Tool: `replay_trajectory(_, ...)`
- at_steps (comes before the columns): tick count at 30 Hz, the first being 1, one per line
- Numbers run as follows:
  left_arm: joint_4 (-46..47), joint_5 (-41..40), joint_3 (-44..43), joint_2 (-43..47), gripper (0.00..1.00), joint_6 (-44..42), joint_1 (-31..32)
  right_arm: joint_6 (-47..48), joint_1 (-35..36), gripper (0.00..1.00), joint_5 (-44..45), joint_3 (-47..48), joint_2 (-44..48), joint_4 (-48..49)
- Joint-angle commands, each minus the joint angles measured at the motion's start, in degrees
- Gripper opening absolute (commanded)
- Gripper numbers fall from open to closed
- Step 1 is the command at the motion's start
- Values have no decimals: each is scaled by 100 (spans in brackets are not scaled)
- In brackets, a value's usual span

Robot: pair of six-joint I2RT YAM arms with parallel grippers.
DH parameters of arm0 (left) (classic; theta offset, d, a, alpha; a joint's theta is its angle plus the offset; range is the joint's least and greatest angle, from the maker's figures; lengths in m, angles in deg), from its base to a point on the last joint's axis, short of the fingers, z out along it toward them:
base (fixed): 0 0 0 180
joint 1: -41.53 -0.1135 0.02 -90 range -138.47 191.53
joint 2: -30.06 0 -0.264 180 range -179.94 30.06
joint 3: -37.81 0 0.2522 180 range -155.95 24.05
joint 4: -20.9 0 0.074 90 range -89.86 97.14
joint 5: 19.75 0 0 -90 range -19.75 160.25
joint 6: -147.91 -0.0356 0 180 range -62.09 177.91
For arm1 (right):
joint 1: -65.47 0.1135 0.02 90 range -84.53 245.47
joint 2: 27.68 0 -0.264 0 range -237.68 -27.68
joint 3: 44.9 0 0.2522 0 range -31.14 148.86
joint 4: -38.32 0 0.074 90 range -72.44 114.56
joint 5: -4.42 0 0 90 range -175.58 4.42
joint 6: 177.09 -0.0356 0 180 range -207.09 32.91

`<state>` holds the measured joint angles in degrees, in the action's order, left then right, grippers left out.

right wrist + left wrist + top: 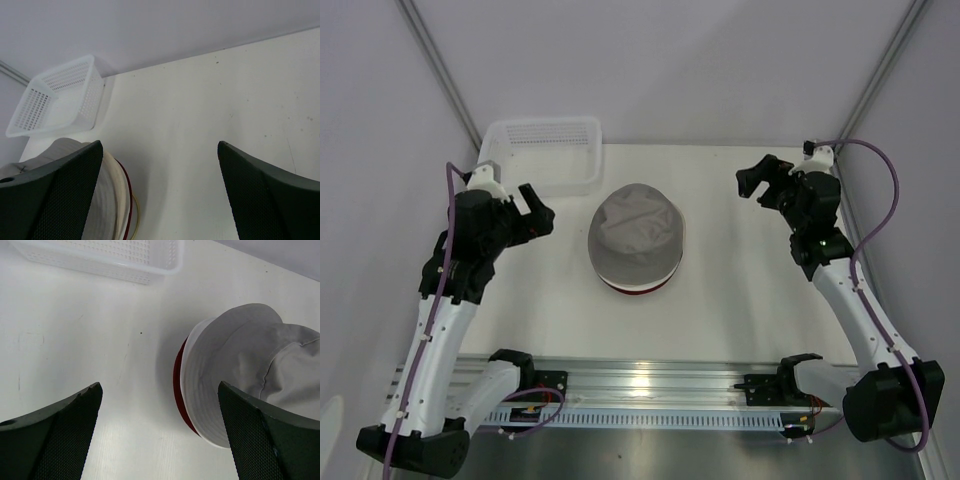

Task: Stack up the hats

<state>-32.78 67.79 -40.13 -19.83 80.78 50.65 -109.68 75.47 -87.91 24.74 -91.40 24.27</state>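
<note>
The hats stand in one pile in the middle of the table. The grey hat (636, 230) is on top, also in the left wrist view (280, 360). A white brim (200, 390) and the dark red hat's edge (635, 288) (178, 390) show below it. In the right wrist view a cream-beige brim (116, 190) and a thin red edge (129, 200) show, with a gold wire (137, 215) under them. My left gripper (536, 213) (160, 440) is open and empty, left of the pile. My right gripper (760, 180) (160, 195) is open and empty, to the right.
A white plastic mesh basket (542, 150) (100, 260) (55, 100) stands at the back left, behind the left gripper. Grey walls close the table at the back and sides. A metal rail (650, 385) with the arm bases runs along the near edge.
</note>
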Motion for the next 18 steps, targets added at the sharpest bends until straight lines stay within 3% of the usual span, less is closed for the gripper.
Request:
replay_trajectory(1,2,18,-139,49,100,-213,-121,79,-16,99,-206,230,-175,276)
replay_trajectory(18,538,-202,793,867,99,-415,-183,185,11,99,-294,810,-650,144)
